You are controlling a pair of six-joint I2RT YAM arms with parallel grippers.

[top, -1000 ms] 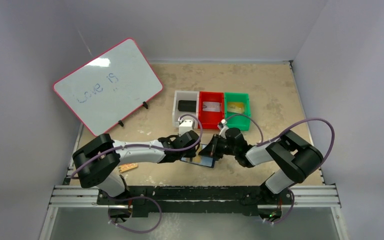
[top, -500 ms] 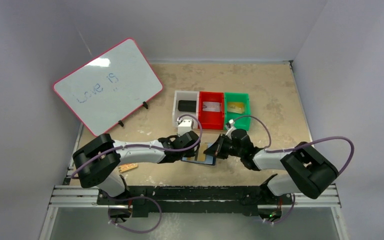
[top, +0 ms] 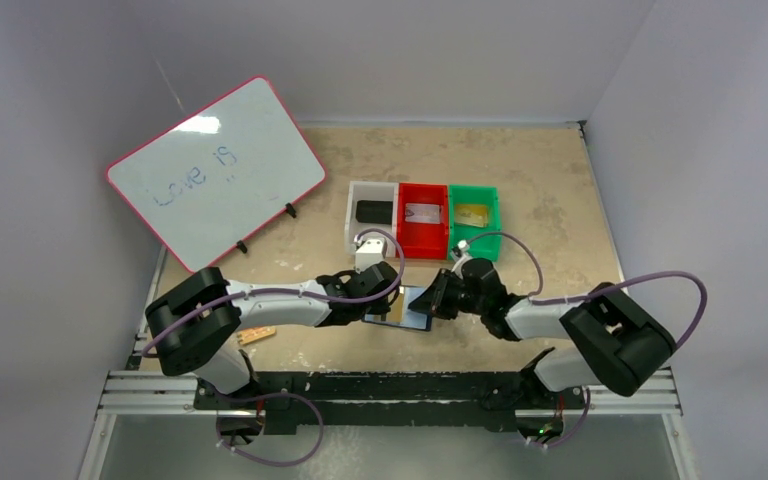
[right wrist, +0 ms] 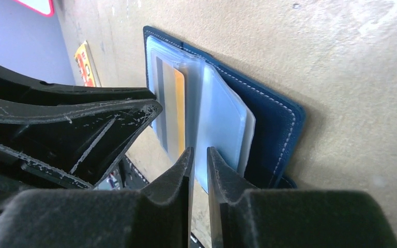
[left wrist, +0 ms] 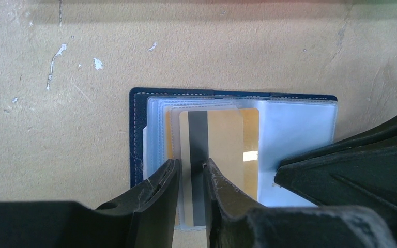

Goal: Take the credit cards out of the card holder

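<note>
**Top view.** We list one navy-blue bifold card holder, lying open and flat on the tan speckled table.
- The left gripper is over the holder's side nearest the left arm, and the right gripper is at its opposite side; from this view we cannot tell how wide either stands.
- Beyond the holder, toward the far wall, three plastic bins stand in a row: white bin; red bin; green bin; each has one flat rectangular item inside.
- A pink-rimmed whiteboard stands tilted, further beyond the holder on the left arm's side.
- A small orange flat pad lies well apart from the holder, toward the left arm's base.

**Left wrist view.** The holder's inside is filled with clear plastic sleeves.
- We see one gold credit card with a black stripe lying inside these sleeves, at the middle of the holder.
- The left fingers stand narrowly apart, with their tips over the card's stripe; we cannot tell whether they pinch a sleeve or only press on it.

**Right wrist view.** The sleeves fan up from the holder's navy cover.
- The right fingers stand with a narrow gap, and the free edge of one clear sleeve runs into it; we cannot tell whether it is gripped.
- The gold card sits behind that sleeve, still in the holder.
</note>
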